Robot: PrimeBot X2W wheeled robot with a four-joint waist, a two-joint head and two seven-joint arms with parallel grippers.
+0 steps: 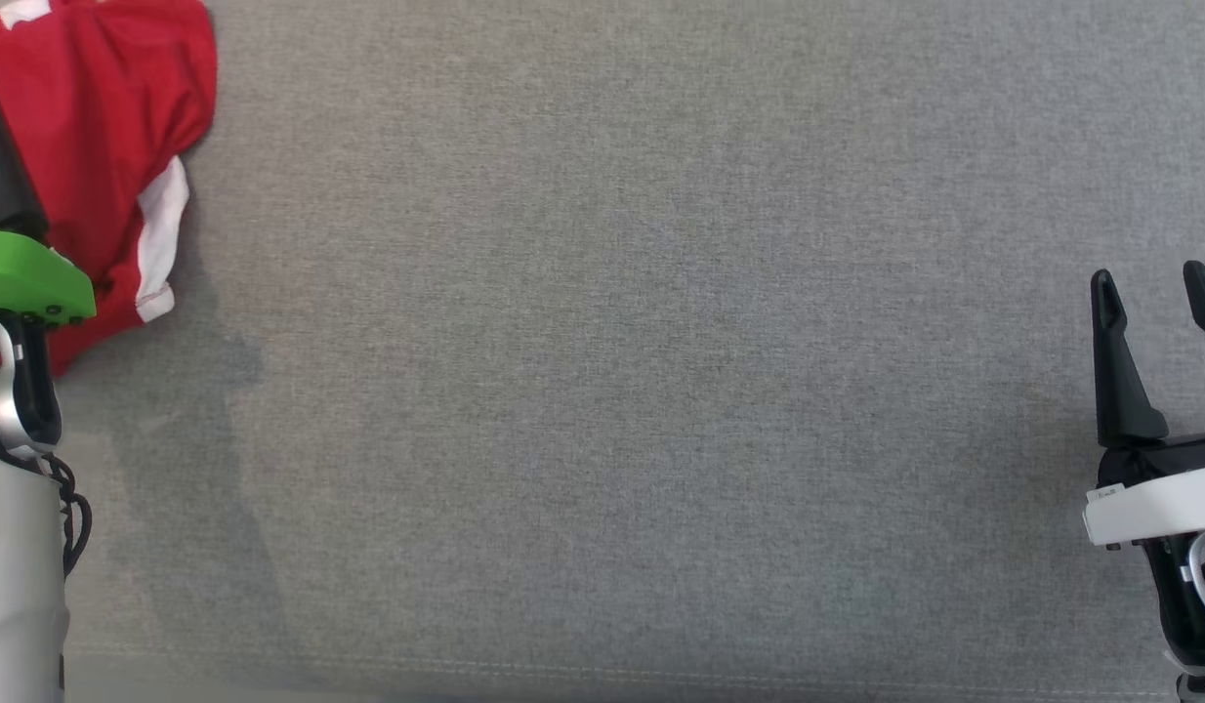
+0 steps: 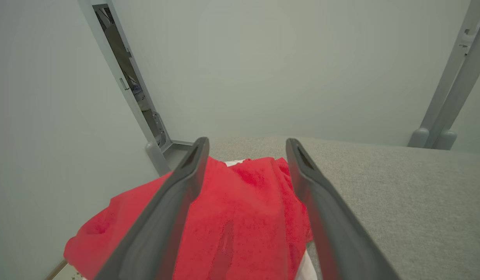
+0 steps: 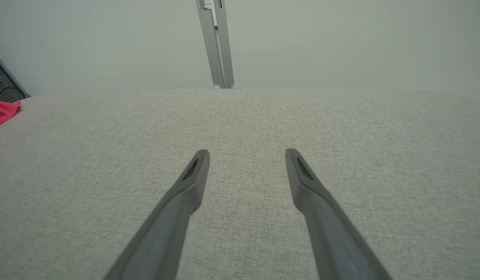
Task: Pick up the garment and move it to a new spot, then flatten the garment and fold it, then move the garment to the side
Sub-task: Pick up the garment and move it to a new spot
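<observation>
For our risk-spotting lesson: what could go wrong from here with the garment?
1. The crumpled red garment with white trim sits at a corner of the grey fabric table; a nudge from the open left gripper might push it off.
2. It is bunched, so a pinch may catch several layers.

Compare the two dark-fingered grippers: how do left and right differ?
The left gripper is over the crumpled red garment; the right gripper is over bare grey fabric surface. The left has a green wrist mount, the right a white wrist mount. Both stand wide open, holding nothing.
</observation>
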